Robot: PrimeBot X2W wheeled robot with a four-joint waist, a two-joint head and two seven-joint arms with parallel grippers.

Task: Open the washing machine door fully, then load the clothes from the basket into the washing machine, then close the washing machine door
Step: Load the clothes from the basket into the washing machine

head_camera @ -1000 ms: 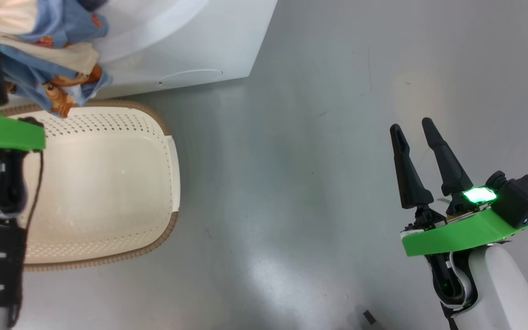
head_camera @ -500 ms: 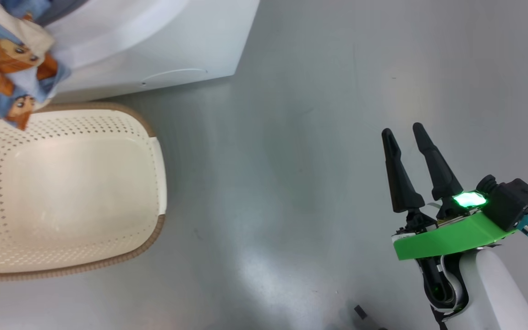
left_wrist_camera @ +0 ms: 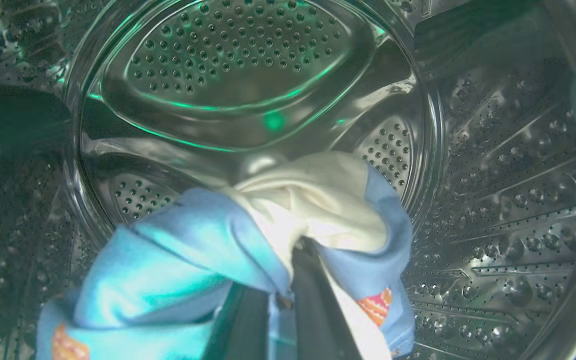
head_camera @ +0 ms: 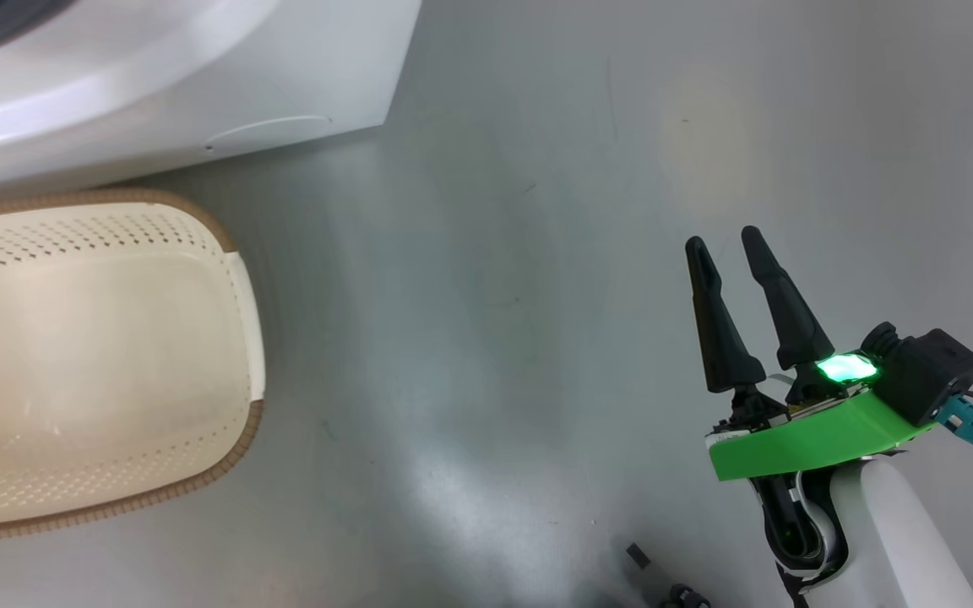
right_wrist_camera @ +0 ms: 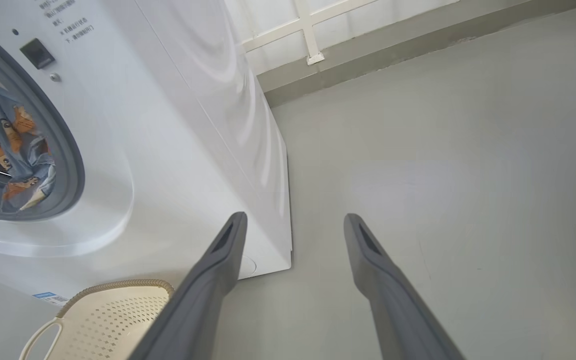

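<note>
A second ago the clothes [left_wrist_camera: 318,200] hung from my left arm above the basket [head_camera: 246,338] in the head view. Now the bundle has passed up and out of that view, which has itself swung. The left wrist view has the clothes inside the steel drum [left_wrist_camera: 228,60], its perforated back ahead of them. My left fingers [left_wrist_camera: 313,305] are pinched shut on the blue print and the cream piece together; whether the cloth touches the drum I cannot tell. The basket sits bare on the floor [head_camera: 495,295] just in front of the washing machine [head_camera: 199,76], so I judge nothing remains to load. My right fingers [head_camera: 778,295] stand wide apart, holding nothing, above the floor well right of the basket. What remains is to let go, draw the left arm out, then shut the door.
</note>
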